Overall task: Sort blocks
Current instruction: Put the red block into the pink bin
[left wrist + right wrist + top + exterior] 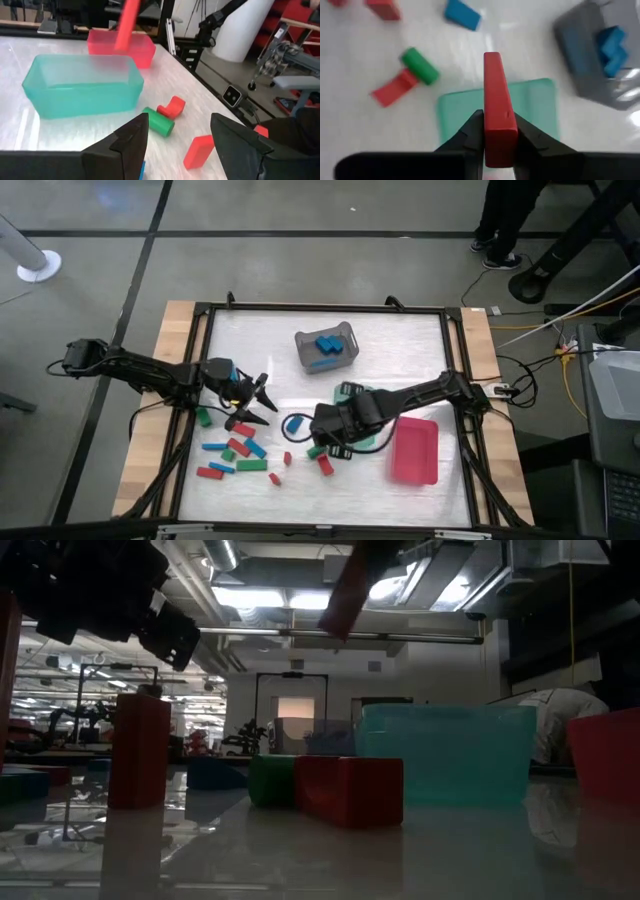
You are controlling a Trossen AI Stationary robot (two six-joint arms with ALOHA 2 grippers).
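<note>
My right gripper is shut on a red bar above the green tray. In the high view this gripper is near the table's middle, over the green tray. The low view shows the bar in the air, above the tray. My left gripper is open and holds nothing; it hovers left of centre, above the scattered blocks. A green cylinder and a red piece lie flat on the table beside the tray. My right gripper pinches the red bar at its near end, one finger on each long side. The fingers come from above, slanting down, and the bar runs on along them past their tips. It is lifted clear and hangs tilted over the green tray.
The red tray lies right of the green one. The grey basket with blue blocks stands toward the far side. A red block, a green one and an upright red bar stand near the low camera.
</note>
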